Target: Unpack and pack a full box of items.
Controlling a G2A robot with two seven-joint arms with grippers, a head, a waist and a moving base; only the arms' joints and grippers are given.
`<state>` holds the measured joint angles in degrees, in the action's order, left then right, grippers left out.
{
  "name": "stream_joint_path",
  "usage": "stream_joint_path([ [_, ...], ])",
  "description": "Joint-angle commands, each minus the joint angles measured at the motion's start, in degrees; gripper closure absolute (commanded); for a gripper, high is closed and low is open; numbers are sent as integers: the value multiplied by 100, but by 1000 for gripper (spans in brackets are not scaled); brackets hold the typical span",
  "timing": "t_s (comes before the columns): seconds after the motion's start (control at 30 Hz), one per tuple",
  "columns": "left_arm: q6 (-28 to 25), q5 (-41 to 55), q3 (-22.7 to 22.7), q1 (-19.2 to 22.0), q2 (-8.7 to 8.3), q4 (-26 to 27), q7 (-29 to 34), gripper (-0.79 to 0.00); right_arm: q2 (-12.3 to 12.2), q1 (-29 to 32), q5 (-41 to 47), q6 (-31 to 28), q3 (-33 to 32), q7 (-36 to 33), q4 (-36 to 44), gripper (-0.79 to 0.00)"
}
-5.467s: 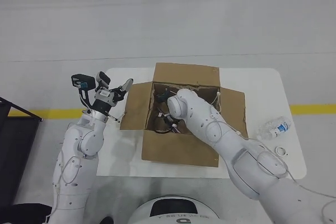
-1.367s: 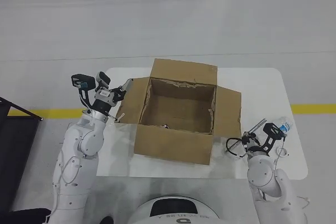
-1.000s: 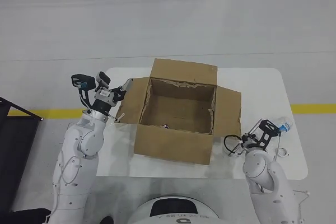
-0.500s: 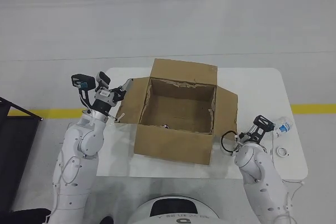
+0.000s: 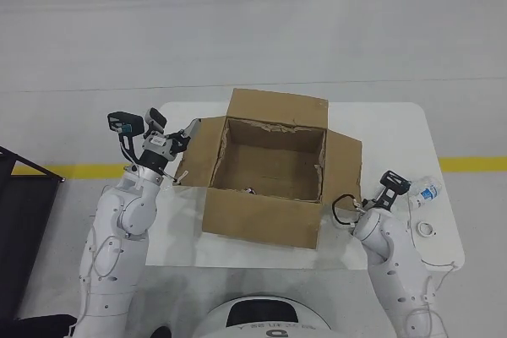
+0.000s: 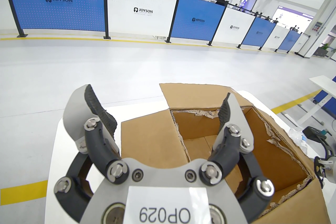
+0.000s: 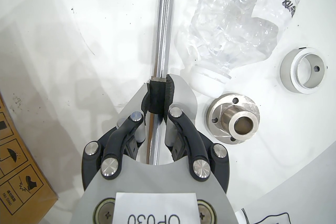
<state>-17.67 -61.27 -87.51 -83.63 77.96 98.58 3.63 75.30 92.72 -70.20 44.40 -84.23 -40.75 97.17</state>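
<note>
So the cardboard box sits open in the middle of the white bench, all four flaps folded out, mostly bare inside apart from some small bit by the near wall that I can't make out. The left gripper hangs by the box's left flap with its fingers spread wide, nothing in them. The right gripper is over the bench to the right of the box, clamped tight on a shiny steel rod that pokes out past the pads. Just beside the rod lies a crushed clear plastic bottle, with a flanged metal bushing by its cap and a metal collar ring near both
</note>
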Motion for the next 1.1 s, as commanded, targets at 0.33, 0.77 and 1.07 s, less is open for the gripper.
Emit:
stream_joint_path([
  [0.33, 0, 1, 0, 0, 0, 0, 0, -785, 22, 70, -125, -15, -77, -117, 70, -182],
  [0.77, 0, 1, 0, 0, 0, 0, 0, -785, 71, 728, -151, 71, -144, 326, 907, -249],
  [1.07, 0, 1, 0, 0, 0, 0, 0, -785, 170, 2248, 875, -342, -417, 2105, 2733, -354],
])
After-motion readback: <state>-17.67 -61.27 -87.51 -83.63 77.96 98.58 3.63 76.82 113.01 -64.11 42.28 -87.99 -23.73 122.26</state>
